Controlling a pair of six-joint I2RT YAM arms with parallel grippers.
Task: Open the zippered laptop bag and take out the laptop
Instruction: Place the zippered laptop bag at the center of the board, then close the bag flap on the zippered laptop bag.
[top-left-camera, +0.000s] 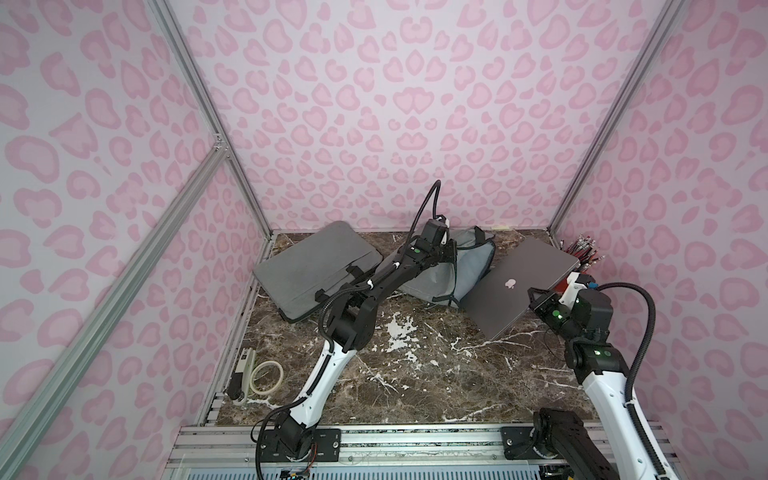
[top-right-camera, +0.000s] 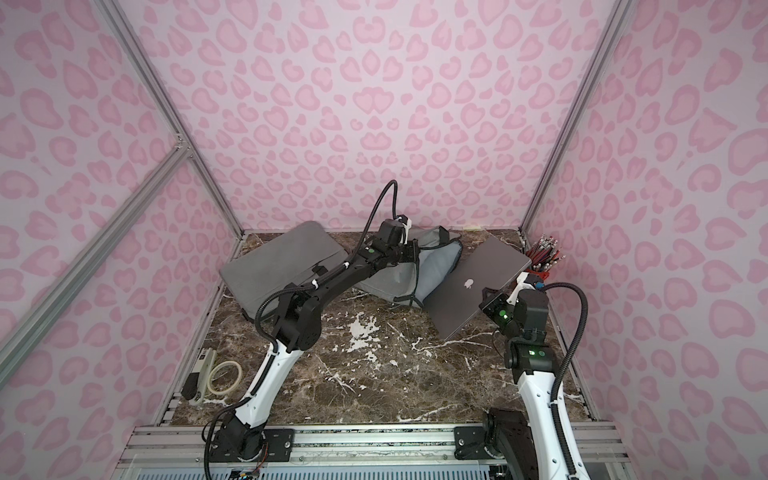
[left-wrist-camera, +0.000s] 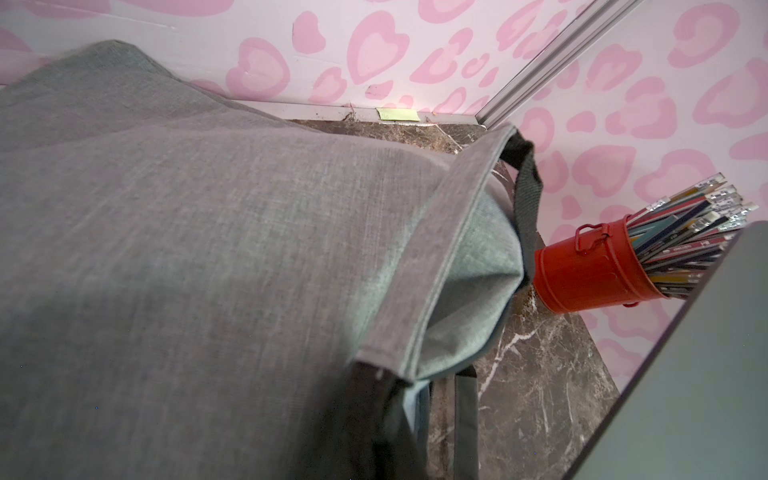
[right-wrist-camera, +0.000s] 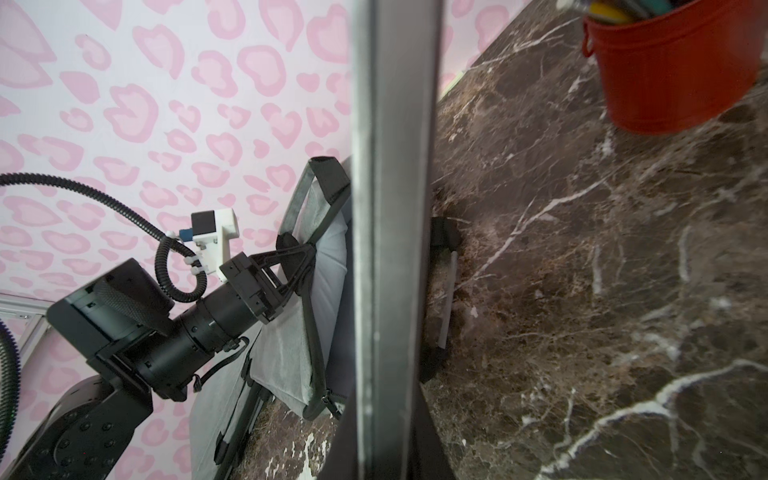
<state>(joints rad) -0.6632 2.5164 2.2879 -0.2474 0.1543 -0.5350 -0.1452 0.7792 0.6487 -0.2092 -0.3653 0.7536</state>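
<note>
R tool (top-left-camera: 534, 300) clamps laptop (top-left-camera: 519, 270) edge, bag (top-left-camera: 469, 266) alongside.

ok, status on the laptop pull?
Left claw shut on open bag rim. Right claw shut on laptop edge; laptop out, tilted. Red pencil bucket close behind it.

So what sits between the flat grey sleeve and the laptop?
The slumped grey bag, with the left gripper shut on its upper edge. Both top views show it.
</note>
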